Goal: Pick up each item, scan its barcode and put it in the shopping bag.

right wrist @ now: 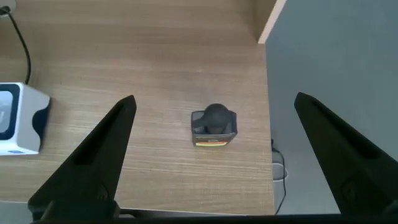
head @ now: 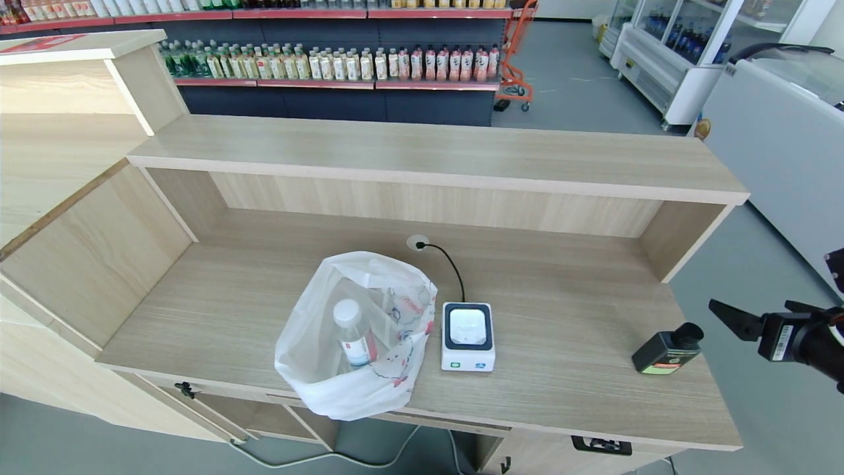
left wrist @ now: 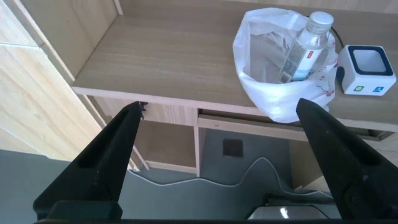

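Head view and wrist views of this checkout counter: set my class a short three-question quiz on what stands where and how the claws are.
1. Multiple choice: what stands inside the shopping bag? A) a clear bottle with a white cap B) a red can C) a banana
2. True or false: on the counter, the scanner stands between the shopping bag and the dark container with the black cap.
3. Fill in: the left claw and the right claw are both ____.
Key: 1 A; 2 true; 3 open.
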You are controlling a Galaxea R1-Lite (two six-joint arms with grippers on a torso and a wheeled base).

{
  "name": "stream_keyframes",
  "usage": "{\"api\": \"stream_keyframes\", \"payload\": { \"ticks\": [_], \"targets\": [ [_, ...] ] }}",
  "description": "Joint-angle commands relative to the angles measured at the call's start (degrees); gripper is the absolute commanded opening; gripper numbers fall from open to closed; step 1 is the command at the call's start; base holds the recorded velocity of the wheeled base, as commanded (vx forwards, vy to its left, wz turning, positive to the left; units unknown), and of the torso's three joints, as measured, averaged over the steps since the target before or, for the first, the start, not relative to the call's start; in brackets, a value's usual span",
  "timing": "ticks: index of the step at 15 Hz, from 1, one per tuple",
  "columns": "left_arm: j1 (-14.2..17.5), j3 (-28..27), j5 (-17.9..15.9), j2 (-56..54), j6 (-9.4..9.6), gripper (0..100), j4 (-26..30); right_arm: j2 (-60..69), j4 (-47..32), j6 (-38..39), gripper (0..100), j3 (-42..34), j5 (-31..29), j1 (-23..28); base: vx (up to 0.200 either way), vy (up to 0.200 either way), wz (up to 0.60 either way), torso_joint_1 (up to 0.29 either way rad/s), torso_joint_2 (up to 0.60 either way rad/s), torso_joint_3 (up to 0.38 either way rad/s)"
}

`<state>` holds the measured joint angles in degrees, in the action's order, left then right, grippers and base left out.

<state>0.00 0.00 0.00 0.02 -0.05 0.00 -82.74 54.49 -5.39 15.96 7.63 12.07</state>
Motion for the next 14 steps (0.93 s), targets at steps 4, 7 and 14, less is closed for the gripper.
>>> {"api": "stream_keyframes", "payload": {
  "ticks": [4,7,14],
  "targets": [
    [0.00,0.00,0.00,-0.02,-0.04,100,0.00,0.91,0.09,-0.68,100,-3.48,0.10,-0.20,0.000,-0.200,0.00,0.000,0.00,0.006],
    [0.00,-0.09,0.00,-0.02,-0.04,100,0.00,0.82,-0.09,-3.31,100,-4.00,0.10,-0.03,0.000,-0.200,0.00,0.002,0.00,0.002],
    [0.00,0.00,0.00,-0.02,-0.21,100,0.00,0.21,-6.50,-14.12,100,-4.44,0.19,-0.56,0.000,0.000,0.00,0.000,0.00,0.000]
  ]
}}
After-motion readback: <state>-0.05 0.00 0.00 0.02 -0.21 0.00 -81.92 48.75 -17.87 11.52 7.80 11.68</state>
